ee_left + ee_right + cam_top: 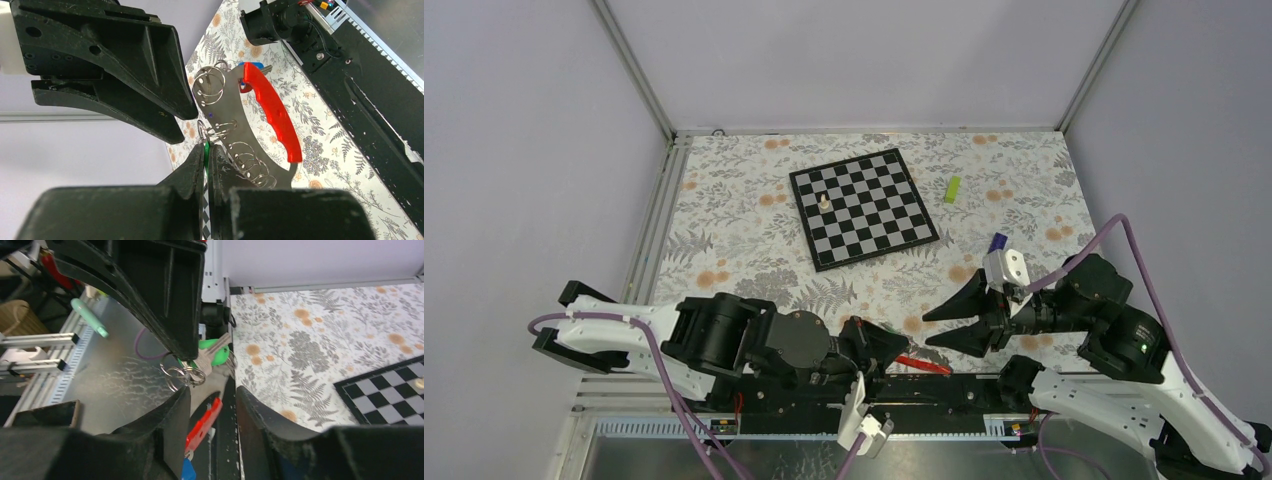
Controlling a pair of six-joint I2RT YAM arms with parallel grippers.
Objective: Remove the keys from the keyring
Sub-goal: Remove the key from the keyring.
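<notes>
Left end effector (206,150) pinches the green one of the keys (212,352), holding the keyring (182,374) (red handle (272,112) dangling) above the near edge of the counter (744,230), presumably for the half-spread, empty right end effector (212,390).

You're looking at a left arm (624,335) and right arm (1124,392) in white shells with black joints, purple cables (1159,290) looped along both, black wedge-shaped fingers (964,298), and one green light (1143,348) on the right.

- I see a bench (744,220) with a floral-patterned top.
- A chessboard (864,208) lies near its middle.
- A lime-green block (952,188) lies just right of it, apart.
</notes>
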